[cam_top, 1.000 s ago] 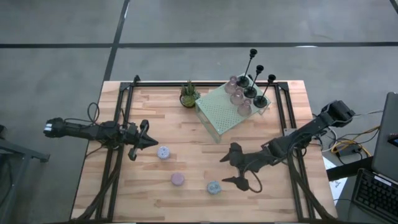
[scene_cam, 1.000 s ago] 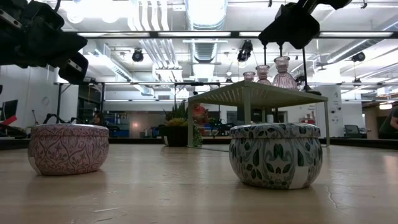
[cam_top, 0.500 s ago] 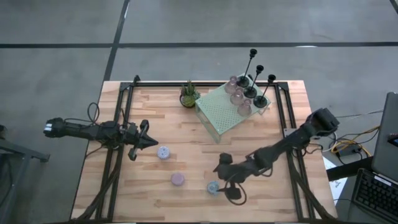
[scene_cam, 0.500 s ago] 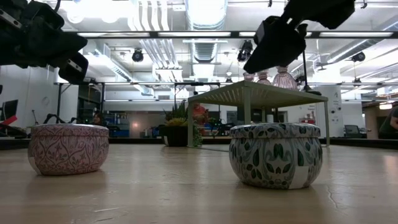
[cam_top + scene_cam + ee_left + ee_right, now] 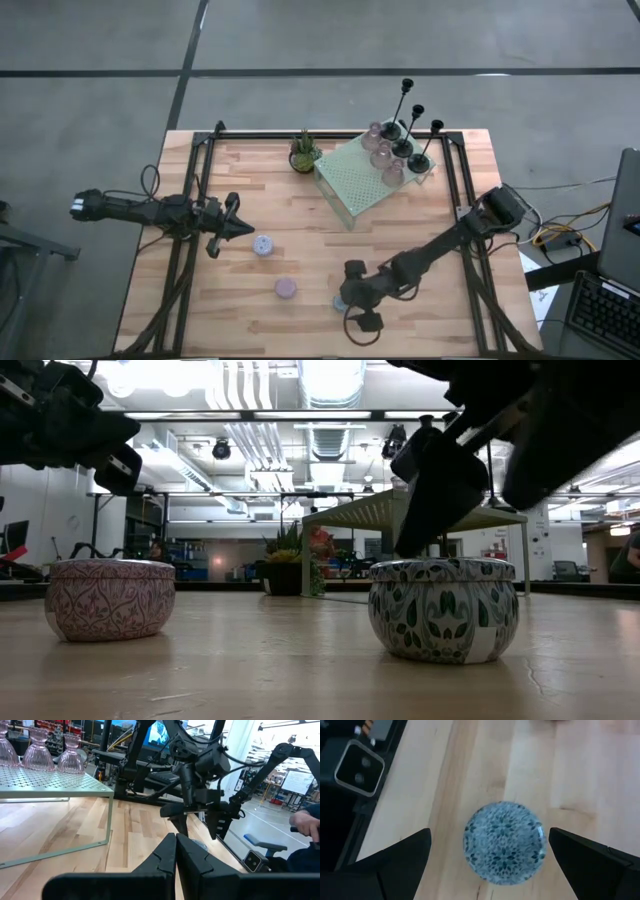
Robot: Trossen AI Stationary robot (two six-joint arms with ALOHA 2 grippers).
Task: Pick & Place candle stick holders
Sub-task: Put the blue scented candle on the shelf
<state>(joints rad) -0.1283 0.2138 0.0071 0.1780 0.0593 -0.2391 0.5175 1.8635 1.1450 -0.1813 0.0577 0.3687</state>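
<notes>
Overhead: right tool [image 5: 490, 855] spread above blue holder [image 5: 504, 842] | left tool [image 5: 175, 857] pressed together.

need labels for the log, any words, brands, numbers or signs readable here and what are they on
None can be read.
Blue round holder: leaf pattern only, no lettering.
Pink round holder: pattern only.
Screen in the room behind, left wrist view: too blurred to read.
Board at the far side of that view: too small to read.
</notes>
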